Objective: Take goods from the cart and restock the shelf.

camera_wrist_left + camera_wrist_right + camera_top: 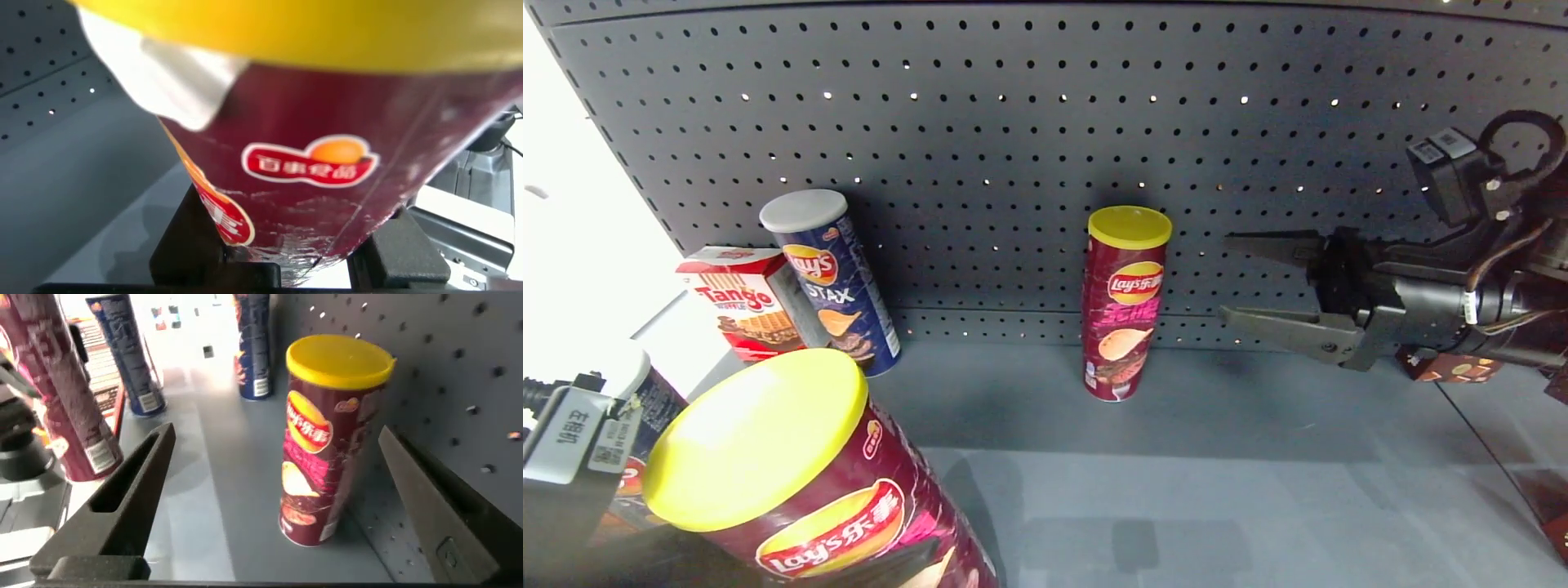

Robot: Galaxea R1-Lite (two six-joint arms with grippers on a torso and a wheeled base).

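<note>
A maroon chips can with a yellow lid (1125, 302) stands upright on the grey shelf (1217, 490), close to the pegboard back. My right gripper (1227, 276) hovers open just right of it, apart from it. In the right wrist view the same can (327, 441) sits beyond the spread fingers (122, 498). A second maroon can with a yellow lid (800, 490) is tilted at the lower left. My left gripper (286, 261) is shut on its lower body, with black fingers (188, 245) on either side. That held can (61, 400) also appears far off in the right wrist view.
A blue chips can with a grey lid (833, 282) and a red wafer box (739, 302) stand at the shelf's back left. Another blue can (645, 408) is partly hidden at the left edge. A brown box (1450, 367) lies under the right arm. Bare shelf floor lies between the cans.
</note>
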